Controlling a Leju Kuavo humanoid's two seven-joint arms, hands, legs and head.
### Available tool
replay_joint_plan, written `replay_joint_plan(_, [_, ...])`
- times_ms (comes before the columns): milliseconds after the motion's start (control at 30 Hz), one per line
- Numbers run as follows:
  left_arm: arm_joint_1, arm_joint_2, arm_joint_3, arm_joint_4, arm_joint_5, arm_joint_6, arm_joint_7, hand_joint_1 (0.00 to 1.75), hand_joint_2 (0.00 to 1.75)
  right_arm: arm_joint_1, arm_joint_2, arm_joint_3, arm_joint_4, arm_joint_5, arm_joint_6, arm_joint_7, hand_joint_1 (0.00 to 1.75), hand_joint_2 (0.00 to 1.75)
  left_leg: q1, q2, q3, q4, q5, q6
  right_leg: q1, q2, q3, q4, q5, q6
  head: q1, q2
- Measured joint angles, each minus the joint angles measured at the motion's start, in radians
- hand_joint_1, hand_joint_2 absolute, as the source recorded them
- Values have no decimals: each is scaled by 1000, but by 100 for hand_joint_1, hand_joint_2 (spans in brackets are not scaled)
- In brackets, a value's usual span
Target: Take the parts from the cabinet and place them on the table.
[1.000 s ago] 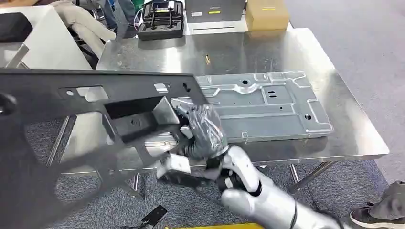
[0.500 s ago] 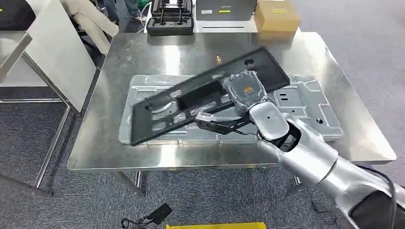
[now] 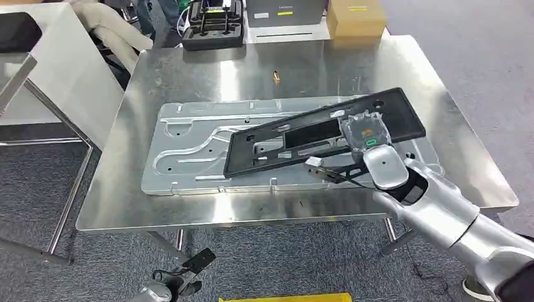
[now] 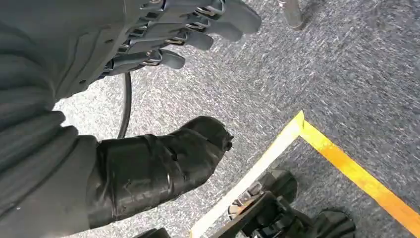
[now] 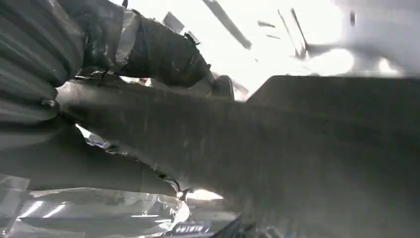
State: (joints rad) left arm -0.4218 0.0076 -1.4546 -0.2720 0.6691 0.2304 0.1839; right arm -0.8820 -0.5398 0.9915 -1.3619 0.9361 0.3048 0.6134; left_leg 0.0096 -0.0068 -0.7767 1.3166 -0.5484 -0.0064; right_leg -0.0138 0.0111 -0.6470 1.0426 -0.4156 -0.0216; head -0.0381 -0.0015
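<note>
Right robot hand (image 3: 364,133): grasping the black panel at its right portion, wrapped in clear plastic film, a green light on its back; silver arm enters from the lower right. The right wrist view shows the thumb (image 5: 148,47) pressed on the panel's dark edge.
Black panel (image 3: 302,135): flat, dark, cut-out frame part, tilted diagonally, left end lower and toward the near edge, right end farther back. It lies over the silver sheet-metal plate; whether it rests fully on it or is partly lifted, cannot tell.
Silver sheet-metal plate (image 3: 189,151): stamped part, long and flat, lying on the worktop, partly covered on its right half by the black panel.
Worktop (image 3: 208,72): stainless steel, on thin legs, over grey carpet.
Left robot hand (image 4: 163,34): released, nothing in it, fingers loosely spread, hanging over the carpet beside a yellow floor line (image 4: 356,173).
Small brass-coloured piece (image 3: 275,77): on the worktop, beyond the plate, apart from it.
Far edge: black case (image 3: 213,25), grey box (image 3: 283,12) and cardboard box (image 3: 354,20) side by side.
Left side: white board (image 3: 56,69) leaning beside the worktop.
</note>
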Motion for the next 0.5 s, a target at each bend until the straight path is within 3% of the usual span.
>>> replay_joint_plan(33, [1, 1, 0, 0, -2, 4, -1, 0, 175, 7, -5, 0, 0, 0, 0, 3, 0, 0, 0, 0, 21, -52, 38, 5, 2, 0, 1, 0, -1, 0, 0, 0])
replay_joint_plan(100, [0, 5, 0, 0, -7, 16, -8, 0, 175, 17, -19, -2, 0, -4, -2, 9, 0, 0, -5, 0, 105, -231, 129, 23, 5, 1, 7, 1, -4, 2, 0, 0])
replay_joint_plan(133, [0, 11, 0, 0, -10, 21, -11, 0, 175, 22, -28, -6, 0, -8, -2, 14, 0, 0, -9, 0, 129, -273, 117, 30, 8, 1, 6, 0, -5, 4, 2, 0])
replay_joint_plan(167, [1, 11, 0, 0, -14, 26, -12, 0, 0, 28, -39, -10, 0, -10, -2, 16, 0, 0, -10, -1, 136, -290, 119, 29, 10, 0, 4, 1, -5, 10, 1, 0])
replay_joint_plan(267, [9, 16, 0, 0, -20, 44, -5, 0, 0, 49, -56, -17, 0, -10, 4, 24, 0, 0, -13, -1, 139, -296, 122, 35, 6, 1, 10, -9, -1, 26, 0, 0])
replay_joint_plan(300, [11, 16, 0, 0, -22, 45, 1, 0, 0, 52, -63, -21, 0, -10, 4, 24, 0, 0, -1, 2, 151, -314, 131, 42, 9, 0, 7, -8, -7, 31, 1, 0])
replay_joint_plan(333, [11, 18, 0, 0, -21, 44, 5, 0, 0, 53, -67, -28, 0, -8, 5, 24, 0, 0, -3, 2, 159, -324, 134, 46, 6, -2, 1, 16, -28, 35, 4, 0])
replay_joint_plan(433, [18, 20, 0, 0, -11, 37, 5, 0, 0, 58, -76, -31, 0, 2, 5, 17, 0, 0, -3, 3, 159, -323, 134, 50, 0, -3, -95, 227, -130, 43, 5, 0])
replay_joint_plan(467, [22, 20, 0, 0, -8, 32, 3, 0, 0, 61, -76, -31, 0, 7, 4, 11, 0, 0, -3, 3, 159, -322, 134, 51, -2, -3, -119, 274, -139, 47, 5, 0])
replay_joint_plan(500, [26, 21, 1, 0, -8, 29, 3, 0, 0, 64, -76, -31, 0, 11, 3, 5, 0, 0, -2, 3, 159, -321, 133, 50, -8, -3, -121, 276, -126, 50, 6, 0])
